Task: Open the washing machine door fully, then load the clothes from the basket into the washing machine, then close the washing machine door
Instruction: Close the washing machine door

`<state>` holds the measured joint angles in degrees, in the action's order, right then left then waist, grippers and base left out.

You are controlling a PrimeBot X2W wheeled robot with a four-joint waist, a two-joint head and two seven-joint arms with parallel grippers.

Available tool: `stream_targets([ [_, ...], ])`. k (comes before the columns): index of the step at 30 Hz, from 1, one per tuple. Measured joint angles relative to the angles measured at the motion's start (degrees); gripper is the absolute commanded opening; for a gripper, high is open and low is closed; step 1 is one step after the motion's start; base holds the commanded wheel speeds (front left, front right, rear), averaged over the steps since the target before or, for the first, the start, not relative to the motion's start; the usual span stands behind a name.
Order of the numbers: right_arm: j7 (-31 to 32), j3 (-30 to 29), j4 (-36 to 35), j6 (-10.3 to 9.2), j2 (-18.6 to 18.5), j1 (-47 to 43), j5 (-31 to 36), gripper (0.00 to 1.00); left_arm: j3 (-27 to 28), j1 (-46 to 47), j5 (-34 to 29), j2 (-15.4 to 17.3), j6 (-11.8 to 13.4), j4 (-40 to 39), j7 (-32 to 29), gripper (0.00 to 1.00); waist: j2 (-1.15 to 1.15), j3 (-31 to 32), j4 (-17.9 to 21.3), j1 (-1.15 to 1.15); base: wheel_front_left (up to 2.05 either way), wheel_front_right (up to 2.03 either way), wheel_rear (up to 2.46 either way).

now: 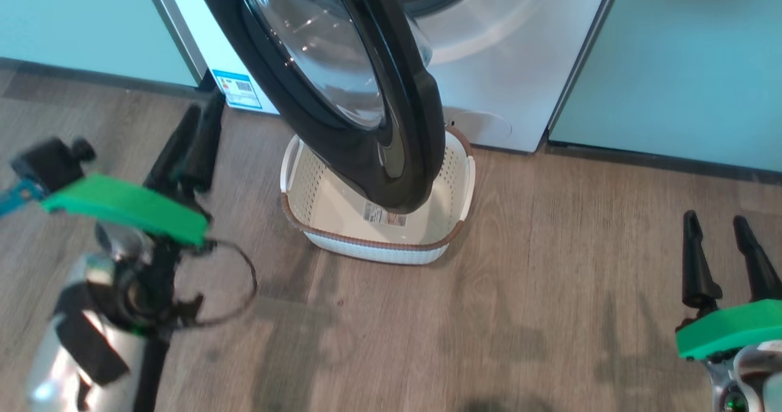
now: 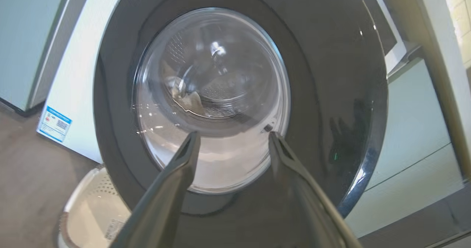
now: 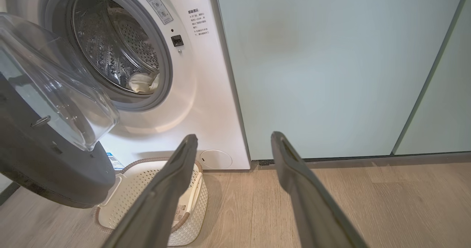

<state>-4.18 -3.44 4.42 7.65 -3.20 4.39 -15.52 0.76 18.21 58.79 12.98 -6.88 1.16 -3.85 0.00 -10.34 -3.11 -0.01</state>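
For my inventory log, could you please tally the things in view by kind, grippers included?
Washer: 1
Door: 1
Basket: 1
Clothes bundle in the drum: 1
Grippers: 2, left gripper and right gripper
Total: 6

The black-rimmed door stands ajar over the cream basket on the floor before the white machine; pale clothes lie in its drum

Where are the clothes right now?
In the right wrist view the clothes lie inside the washing machine, at the bottom of the drum, right of the swung-open door. The basket on the floor below looks empty.
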Motion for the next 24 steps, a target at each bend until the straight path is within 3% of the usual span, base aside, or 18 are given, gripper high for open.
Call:
stream_targets([
  [10, 0.78, -0.13, -2.21, 0.0, 0.12, -4.05, 0.47, 1.0, -8.49, -8.91, -27.27, 2.19, 8.37, -2.59, 11.17, 1.0, 0.0, 1.95, 0.09, 0.0, 0.0, 0.0, 0.0],
  [11, 0.78, -0.13, -2.21, 0.0, 0.12, -4.05, 0.47, 1.0, -8.49, -8.91, -27.27, 2.19, 8.37, -2.59, 11.17, 1.0, 0.0, 1.95, 0.09, 0.0, 0.0, 0.0, 0.0],
  [18, 1.26, -0.08, -4.66, 0.0, 0.4, -6.92, 0.96, 1.0, -12.29, -14.35, -38.08, 2.92, 14.66, -4.52, 13.03, 1.0, 0.0, 2.58, 0.9, 0.0, 0.0, 0.0, 0.0],
  [24, 1.53, -0.04, -7.55, 0.0, 0.48, -9.0, 3.01, 1.0, -13.85, -17.79, -40.62, 3.05, 16.74, -5.89, 13.47, 1.0, 0.0, 2.96, 1.44, 0.0, 0.0, 0.0, 0.0],
])
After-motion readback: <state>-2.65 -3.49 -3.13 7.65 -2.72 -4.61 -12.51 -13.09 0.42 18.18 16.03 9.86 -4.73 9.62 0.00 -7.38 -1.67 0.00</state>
